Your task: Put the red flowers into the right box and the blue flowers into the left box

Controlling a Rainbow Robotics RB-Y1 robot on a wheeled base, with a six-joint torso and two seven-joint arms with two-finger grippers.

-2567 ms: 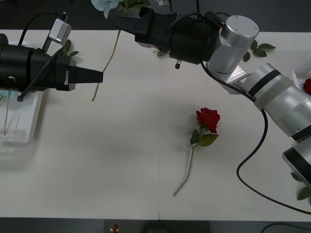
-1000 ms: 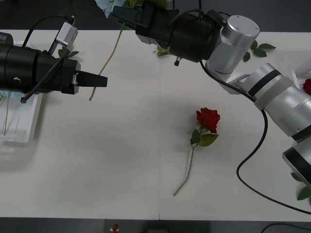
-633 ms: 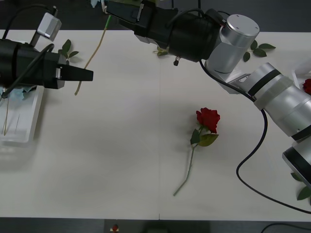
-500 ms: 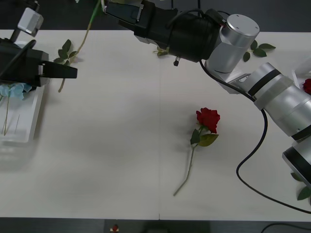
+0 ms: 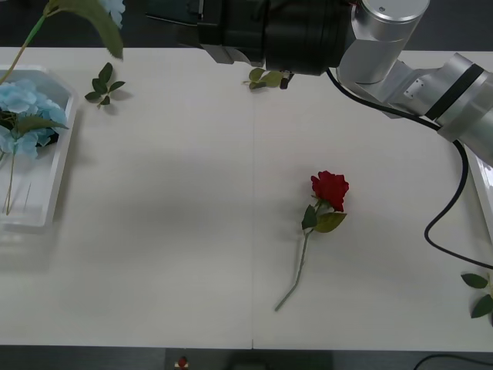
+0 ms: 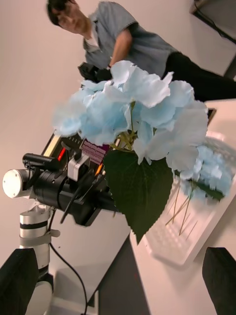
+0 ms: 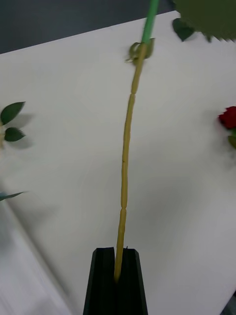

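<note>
Left wrist view | left end effector (image 7: 117, 275) pinching blue flower stem (image 7: 125, 162) | stem runs straight out from fingertips

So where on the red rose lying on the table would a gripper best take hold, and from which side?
Probably mid-stem on the red rose, below the leaves, coming straight down from above. It lies flat on the table with its bloom pointing away from the robot and its thin bare stem running toward the near edge, with open surface on both sides. Fingers closing across the stem would spare the bloom.
</note>
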